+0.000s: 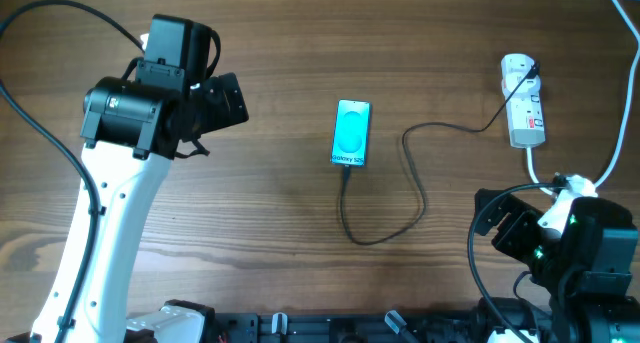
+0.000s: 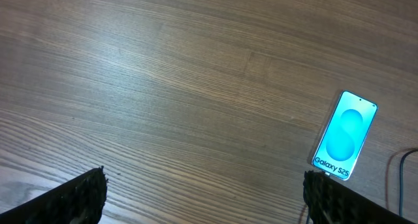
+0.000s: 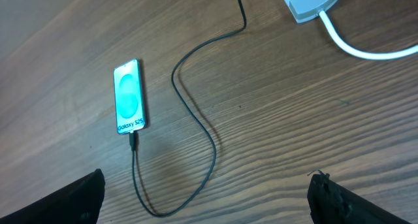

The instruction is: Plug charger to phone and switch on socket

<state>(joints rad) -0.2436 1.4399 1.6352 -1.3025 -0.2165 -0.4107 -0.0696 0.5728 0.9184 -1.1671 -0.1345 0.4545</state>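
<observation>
over on the left side of the desk (image 1: pixel 270 243), my left pincer (image 2: pixel 204 178) hangs with its fingers spread wide and nothing between them, only bare wood under it. the phone (image 1: pixel 351 133) lies well to its right, flat and face up near the middle, screen lit cyan, lettering toward me.

at the phone's near short edge, the charger (image 3: pixel 215 149) ends in its connector (image 3: pixel 132 141), which sits touching that edge. it looks seated, but i cannot tell from here whether it is fully home. from there the thin black cable runs toward me, loops round, climbs back and crosses to the socket (image 1: pixel 524 113) at the far right, where the black plug (image 1: pixel 529 75) appears to be in. i cannot tell whether the socket is switched on.

i judge the phone light and slick, so any push on the connector will slide it unless the other arm braces its far end. the cable is limp and will not push. if reseating is needed, i'd grip the stiff connector body itself, not the cord. the socket is light plastic too and may skate under a press, so i'd come straight down on the switch.

at the bottom right, my right pincer (image 3: pixel 206 185) also stands wide and holds nothing, hovering near the loop of cable, with the thick white lead (image 1: pixel 535 168) running close beside the arm.
</observation>
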